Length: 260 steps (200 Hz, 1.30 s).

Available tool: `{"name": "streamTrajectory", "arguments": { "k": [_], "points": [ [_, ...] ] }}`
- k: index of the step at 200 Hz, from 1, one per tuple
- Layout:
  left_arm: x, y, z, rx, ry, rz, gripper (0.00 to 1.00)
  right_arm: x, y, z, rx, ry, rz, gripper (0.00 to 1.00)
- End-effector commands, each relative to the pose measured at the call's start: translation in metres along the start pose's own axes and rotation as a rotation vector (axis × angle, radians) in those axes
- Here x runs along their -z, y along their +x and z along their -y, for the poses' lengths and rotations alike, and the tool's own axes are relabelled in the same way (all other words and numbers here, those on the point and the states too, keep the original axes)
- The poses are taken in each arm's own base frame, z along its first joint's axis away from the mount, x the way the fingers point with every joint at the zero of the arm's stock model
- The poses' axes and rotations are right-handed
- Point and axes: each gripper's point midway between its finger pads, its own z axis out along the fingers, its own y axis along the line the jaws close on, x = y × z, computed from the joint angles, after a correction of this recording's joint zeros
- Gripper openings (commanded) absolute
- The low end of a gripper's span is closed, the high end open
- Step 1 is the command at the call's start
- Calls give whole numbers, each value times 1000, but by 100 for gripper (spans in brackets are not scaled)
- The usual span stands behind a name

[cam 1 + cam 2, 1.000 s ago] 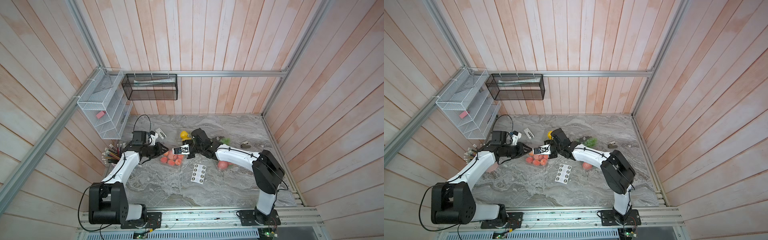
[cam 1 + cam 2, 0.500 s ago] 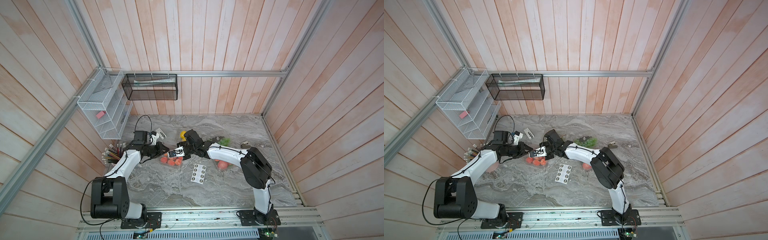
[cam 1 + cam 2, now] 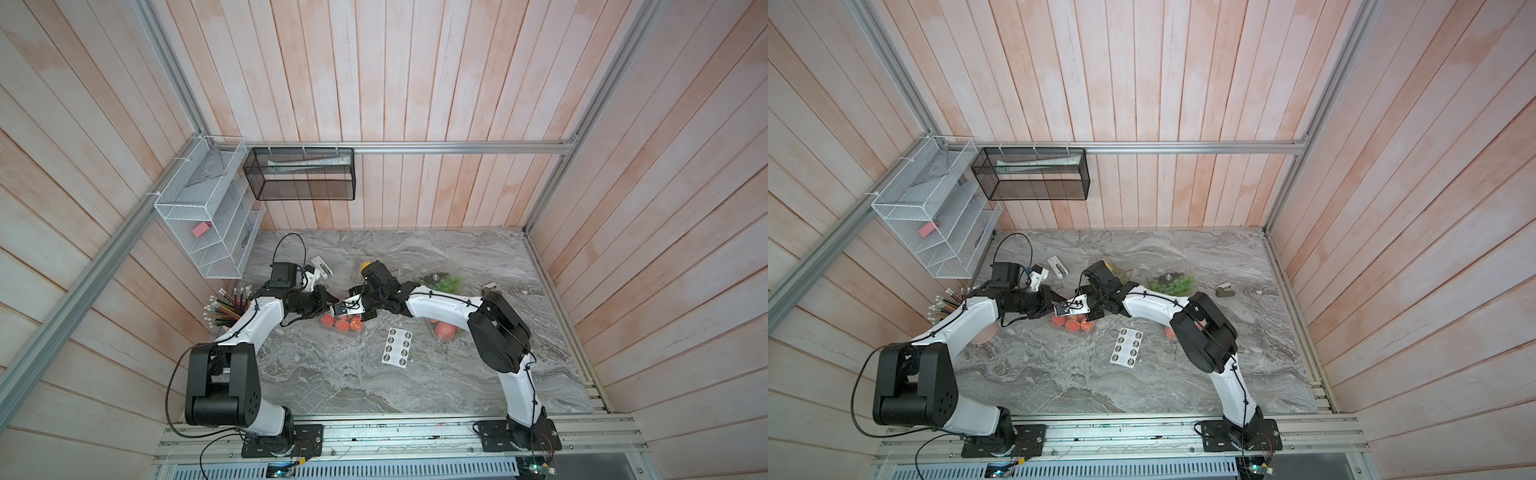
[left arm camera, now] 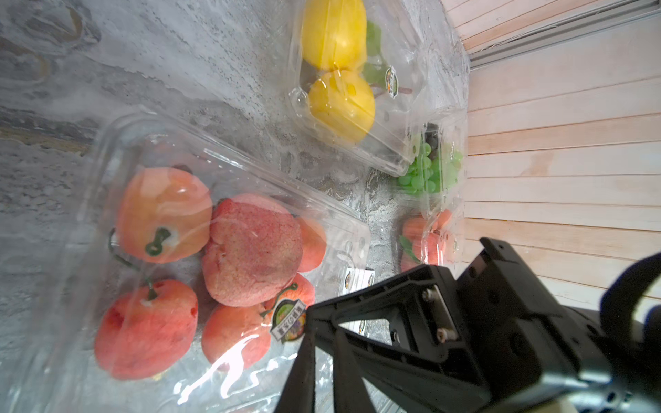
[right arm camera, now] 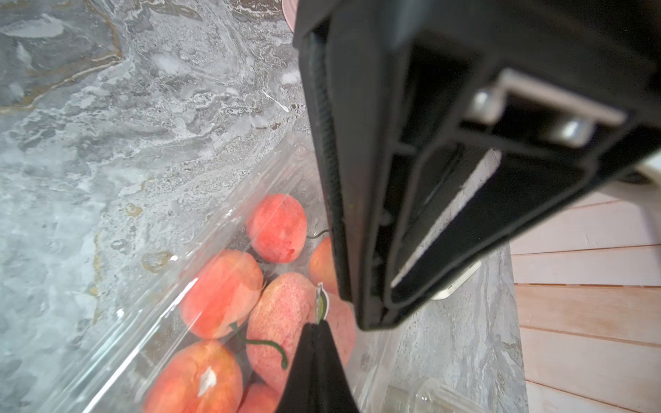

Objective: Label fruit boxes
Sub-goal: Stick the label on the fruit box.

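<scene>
Above apple box (image 4: 121, 150) | right fingers pinch sticker (image 5: 319, 300), edge-on | left fingers slightly open

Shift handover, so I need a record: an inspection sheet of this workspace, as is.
Surface: grey marble tabletop, no spills seen.
Job's things: four clear boxes: red-fruit box, yellow-fruit box, grape box, second red-fruit box partly under the right arm.
Clutter: sticker sheet, pencil cup, small white tool.
Grippers: right gripper shut on a sticker over the red-fruit box; left gripper slightly open beside it.
Cables: black cable looping up near the left gripper.
Surroundings: wood walls, white wire rack, black mesh basket.
</scene>
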Motion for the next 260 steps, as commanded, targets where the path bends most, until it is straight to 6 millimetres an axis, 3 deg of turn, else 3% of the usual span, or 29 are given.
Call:
{"name": "streamTrajectory", "arguments": {
  "k": [1, 73, 230, 260],
  "points": [
    [-3, -5, 0, -15, 18, 4, 13, -7, 2, -7, -4, -34, -15, 0],
    [-15, -1, -15, 21, -4, -28, 9, -13, 9, -17, -18, -75, -38, 0],
    [-31, 13, -46, 48, -77, -82, 6, -15, 9, -18, -29, -88, -56, 0],
    [-30, 16, -50, 40, -99, -87, 6, -8, 1, -13, -30, -78, -42, 11]
  ]
}}
